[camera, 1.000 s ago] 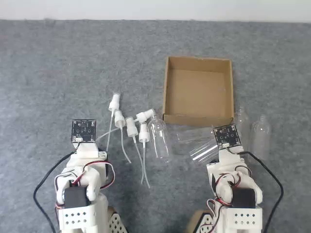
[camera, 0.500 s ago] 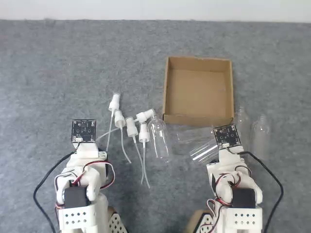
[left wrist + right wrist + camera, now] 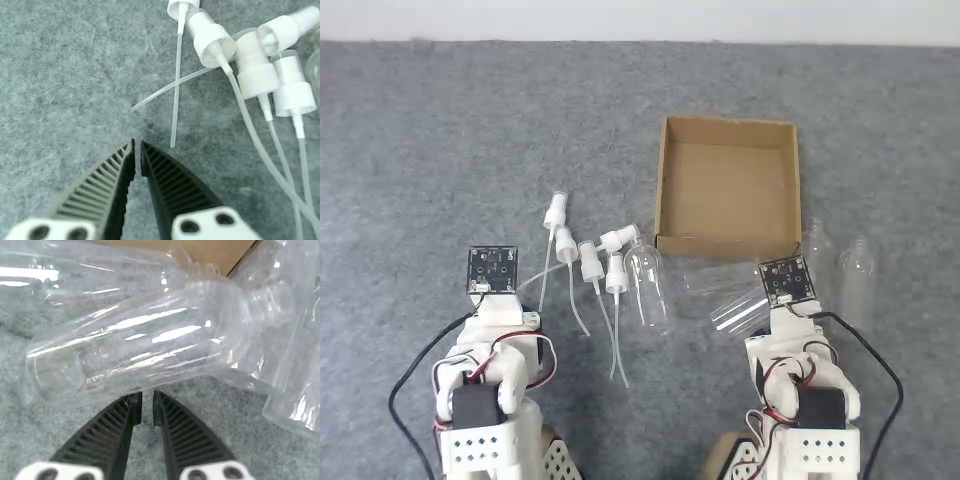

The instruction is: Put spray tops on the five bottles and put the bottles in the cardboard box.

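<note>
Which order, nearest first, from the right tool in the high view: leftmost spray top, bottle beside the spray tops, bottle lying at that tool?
1. Lying bottle, at the right tool.
2. Bottle beside the spray tops, centre.
3. Leftmost spray top, far left.

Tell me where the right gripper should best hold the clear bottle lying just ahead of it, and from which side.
Probably the straight middle of the bottle, not its narrowing shoulder. It lies on its side, crosswise before the right gripper, so open the shut jaws, turn them about a quarter turn and come down from above.
</note>
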